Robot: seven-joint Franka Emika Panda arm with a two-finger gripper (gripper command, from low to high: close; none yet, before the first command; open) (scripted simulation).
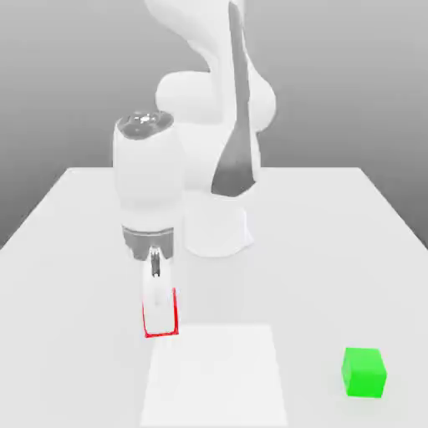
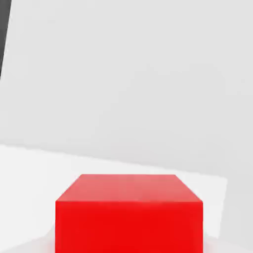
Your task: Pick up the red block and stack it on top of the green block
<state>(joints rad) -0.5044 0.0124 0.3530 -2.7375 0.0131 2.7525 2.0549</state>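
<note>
Simulated Franka arm (image 1: pixel 209 125) is seen reaching down over a white table (image 1: pixel 334 251), its gripper (image 1: pixel 160 313) pointed at the surface toward the exterior view's left, near the front edge. The gripper is clamped on the red block (image 1: pixel 174 311), of which only thin red edges are visible around the pale fingers (image 1: pixel 155 301) in the exterior view; whether the block rests on the table or is raised just above it cannot be told. In the hand view, the same red block (image 2: pixel 128 217) is shown close up, its top face and one side face plainly lit against the pale tabletop (image 2: pixel 123 89).

The green block (image 1: pixel 364 372) is seen on the table at the exterior view's right, close to the near edge and well apart from the red block and the gripper. It sits squarely on the surface, untouched. Between the two cubes, a brighter white square patch (image 1: pixel 217 376) is laid on the table, beginning just beside the gripper and ending short of the green block. The arm's white base (image 1: pixel 217 226) is planted farther back, near the middle of the table.
</note>
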